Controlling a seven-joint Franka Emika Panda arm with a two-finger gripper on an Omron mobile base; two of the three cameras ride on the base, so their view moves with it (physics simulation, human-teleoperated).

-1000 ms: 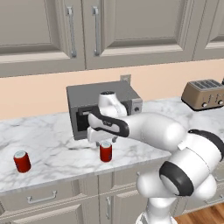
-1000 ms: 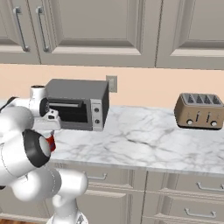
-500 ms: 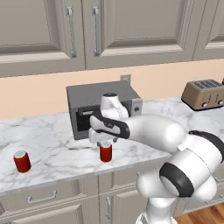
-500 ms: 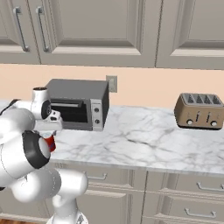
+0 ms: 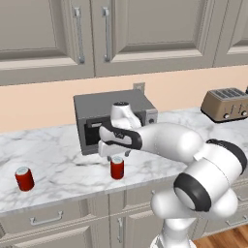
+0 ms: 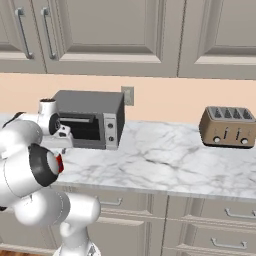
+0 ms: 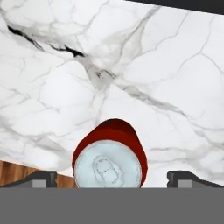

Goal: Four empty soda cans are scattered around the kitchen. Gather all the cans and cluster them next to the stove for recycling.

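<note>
A red soda can (image 5: 116, 168) stands upright on the marble counter, in front of the toaster oven. My gripper (image 5: 115, 154) hangs right above it, pointing down. In the hand view the silver top of this can (image 7: 109, 161) lies between my two fingertips (image 7: 43, 178), which stand wide apart; the gripper (image 7: 114, 179) is open and apart from the can. A second red soda can (image 5: 24, 178) stands far to the left near the counter's front edge. In the right base view a red sliver of the near can (image 6: 60, 163) peeks out beside my arm. The stove is out of view.
A grey toaster oven (image 5: 114, 121) sits against the wall just behind my hand. A tan toaster (image 5: 227, 103) stands at the far right of the counter (image 5: 63, 160). The counter's front edge lies close to the near can. Wall cabinets hang overhead.
My hand has shifted slightly right over the near red can. Neither can has moved.
</note>
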